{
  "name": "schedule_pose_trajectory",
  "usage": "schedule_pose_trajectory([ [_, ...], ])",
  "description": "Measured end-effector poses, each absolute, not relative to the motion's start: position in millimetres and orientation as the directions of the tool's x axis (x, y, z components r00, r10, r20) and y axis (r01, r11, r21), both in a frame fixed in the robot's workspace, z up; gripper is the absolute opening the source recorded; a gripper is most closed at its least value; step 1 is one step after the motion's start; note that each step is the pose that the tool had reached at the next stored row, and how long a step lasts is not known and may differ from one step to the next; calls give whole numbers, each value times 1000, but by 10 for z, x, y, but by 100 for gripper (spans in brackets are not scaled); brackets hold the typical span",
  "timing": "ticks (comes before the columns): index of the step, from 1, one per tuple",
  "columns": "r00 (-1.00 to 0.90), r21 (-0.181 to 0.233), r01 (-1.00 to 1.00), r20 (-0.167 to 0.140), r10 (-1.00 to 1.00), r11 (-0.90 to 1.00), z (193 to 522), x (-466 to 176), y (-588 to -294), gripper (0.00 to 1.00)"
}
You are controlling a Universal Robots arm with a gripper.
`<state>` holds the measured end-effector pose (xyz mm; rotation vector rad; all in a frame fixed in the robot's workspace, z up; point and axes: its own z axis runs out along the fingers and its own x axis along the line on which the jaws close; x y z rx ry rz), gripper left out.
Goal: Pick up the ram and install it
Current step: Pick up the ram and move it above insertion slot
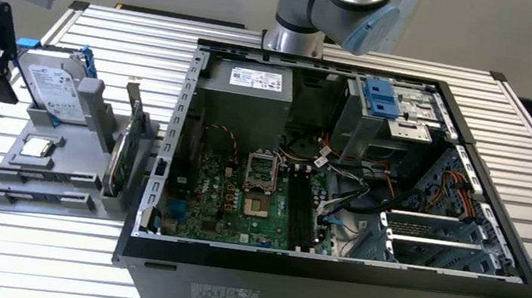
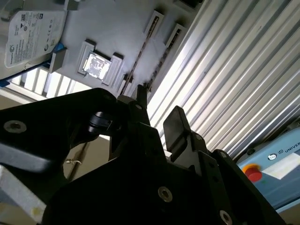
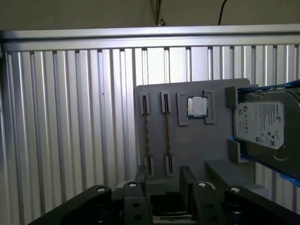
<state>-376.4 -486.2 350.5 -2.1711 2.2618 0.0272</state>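
Two sticks stand close together; the empty, wide-open gripper [image 3: 164, 187] could grab the ram [image 3: 167, 126] crooked or clip its neighbour [image 3: 146, 126].

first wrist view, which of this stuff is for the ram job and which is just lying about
For the job: ram, gripper.
Lying about: hard drive, cpu.
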Motion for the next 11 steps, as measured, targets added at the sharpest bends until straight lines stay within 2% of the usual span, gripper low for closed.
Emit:
schedule_pose_trajectory([
  [11,9,-2,-1000,-16,-1000,-9,3400,-3763,-4858,100],
])
